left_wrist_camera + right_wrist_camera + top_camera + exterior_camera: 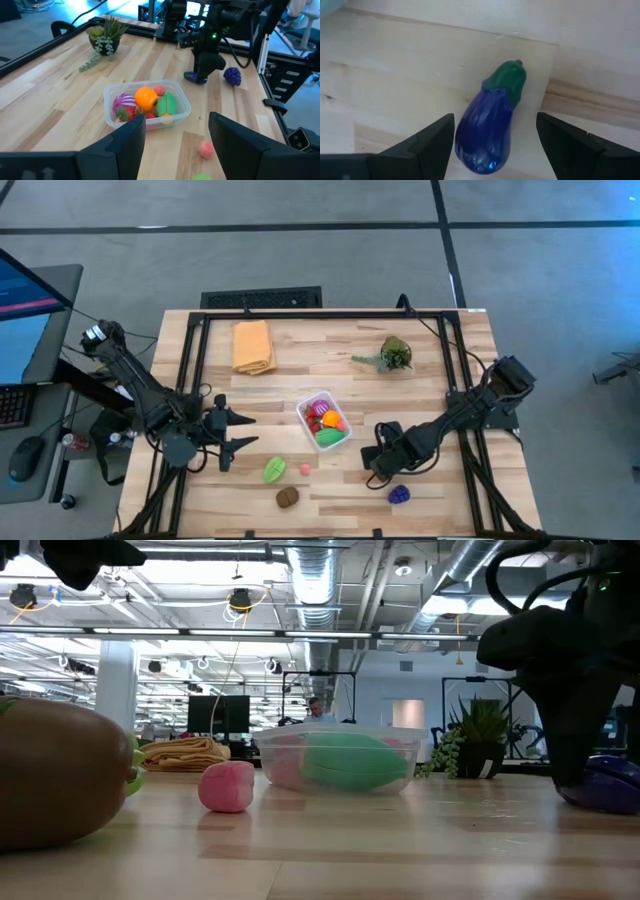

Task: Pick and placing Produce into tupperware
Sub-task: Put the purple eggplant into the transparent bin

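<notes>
Right wrist view shows the right fingers point(495, 145) wide open around a purple eggplant point(487, 132) lying on the desk point(410, 65), not squeezing it.

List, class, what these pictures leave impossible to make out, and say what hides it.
- Eggplant: high view, hidden under the right gripper.
- Tupperware: low view, its cloudy wall blurs the pieces inside.
- Brown piece: low view, too close and cut off by the edge.
</notes>
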Available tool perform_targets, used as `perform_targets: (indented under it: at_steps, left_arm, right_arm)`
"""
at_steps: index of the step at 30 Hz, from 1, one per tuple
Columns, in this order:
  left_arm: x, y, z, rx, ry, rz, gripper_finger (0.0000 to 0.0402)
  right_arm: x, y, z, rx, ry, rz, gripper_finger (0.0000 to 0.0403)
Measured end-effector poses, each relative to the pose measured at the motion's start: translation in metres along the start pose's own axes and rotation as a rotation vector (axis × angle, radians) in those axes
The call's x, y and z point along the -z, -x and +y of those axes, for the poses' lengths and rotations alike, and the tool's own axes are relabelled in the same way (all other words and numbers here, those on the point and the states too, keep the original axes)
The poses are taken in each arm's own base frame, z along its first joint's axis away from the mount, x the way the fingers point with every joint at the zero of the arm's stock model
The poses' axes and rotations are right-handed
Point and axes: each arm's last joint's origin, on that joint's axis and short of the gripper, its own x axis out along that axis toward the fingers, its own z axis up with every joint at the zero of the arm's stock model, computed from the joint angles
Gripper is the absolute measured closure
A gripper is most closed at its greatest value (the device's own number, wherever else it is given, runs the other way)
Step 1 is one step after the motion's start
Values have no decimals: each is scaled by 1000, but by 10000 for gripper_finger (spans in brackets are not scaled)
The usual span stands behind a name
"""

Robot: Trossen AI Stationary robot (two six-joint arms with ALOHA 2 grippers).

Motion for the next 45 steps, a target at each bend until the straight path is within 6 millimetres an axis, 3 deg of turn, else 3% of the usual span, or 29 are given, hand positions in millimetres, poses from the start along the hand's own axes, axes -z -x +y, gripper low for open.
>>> perform_targets:
  at_steps: [30, 45]
  left_arm:
    - [0, 0, 0, -1, 27, -1, 193]
    - [0, 0, 0, -2, 24, 1, 193]
  right_arm:
    - [0, 0, -3, 40, 20, 15, 105]
    - [0, 0, -1, 11, 34, 6, 179]
